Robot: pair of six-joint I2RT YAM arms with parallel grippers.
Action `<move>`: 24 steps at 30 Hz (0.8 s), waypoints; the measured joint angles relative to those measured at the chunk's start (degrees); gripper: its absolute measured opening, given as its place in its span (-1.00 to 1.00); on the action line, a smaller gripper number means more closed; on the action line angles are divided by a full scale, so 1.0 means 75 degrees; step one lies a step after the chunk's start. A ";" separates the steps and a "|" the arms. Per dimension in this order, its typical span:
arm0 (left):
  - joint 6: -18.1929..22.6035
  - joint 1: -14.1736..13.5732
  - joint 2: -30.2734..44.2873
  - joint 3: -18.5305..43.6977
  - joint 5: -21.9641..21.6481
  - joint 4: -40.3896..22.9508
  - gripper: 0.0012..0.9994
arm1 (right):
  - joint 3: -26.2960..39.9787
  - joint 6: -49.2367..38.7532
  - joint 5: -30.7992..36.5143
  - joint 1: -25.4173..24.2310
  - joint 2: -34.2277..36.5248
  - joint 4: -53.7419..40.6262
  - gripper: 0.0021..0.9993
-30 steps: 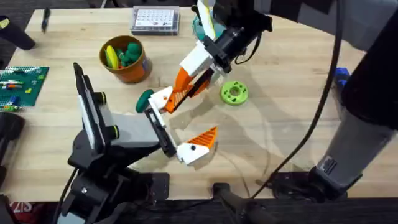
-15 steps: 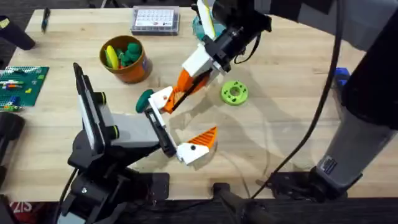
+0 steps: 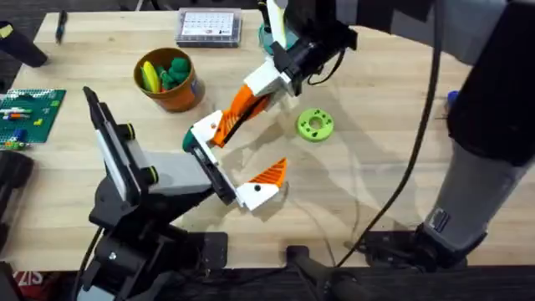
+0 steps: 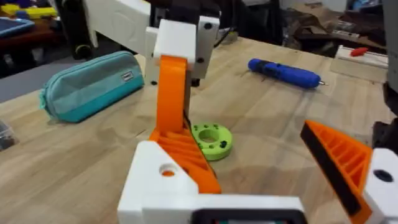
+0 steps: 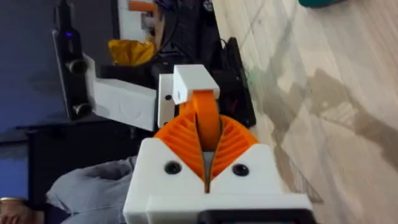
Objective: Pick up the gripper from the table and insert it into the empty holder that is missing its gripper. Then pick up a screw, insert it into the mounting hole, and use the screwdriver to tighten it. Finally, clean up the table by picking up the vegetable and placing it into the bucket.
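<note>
No legible writing anywhere but 'ZIS' at the overhead view's bottom-left edge. My left tool (image 3: pixel 236 178) gapes wide and has slid left, covering more of the dark green oval vegetable (image 3: pixel 189 141); my right tool has its pads pinched together.

Bright blue screwdriver (image 4: pixel 284 71), teal case (image 4: pixel 87 84), lime green disc (image 3: pixel 314 124), orange-brown bucket (image 3: pixel 171 92).

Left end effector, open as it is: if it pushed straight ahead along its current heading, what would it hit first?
Most likely the lime green disc, which lies ahead between the left end effector's open fingers. The right arm's orange fingers stand close along one side and might brush first; depth is unclear.
</note>
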 joint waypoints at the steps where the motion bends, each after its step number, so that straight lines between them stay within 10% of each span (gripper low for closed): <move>1: 0.0000 0.0005 0.0002 0.0000 -0.0063 -0.0003 0.98 | -0.0005 0.0075 -0.0099 0.0000 0.0049 0.0103 -0.96; 24: -0.0171 0.0038 0.0000 0.0000 -0.1010 -0.0059 0.98 | -0.0012 0.0779 -0.1968 0.0058 0.1145 0.0773 -0.97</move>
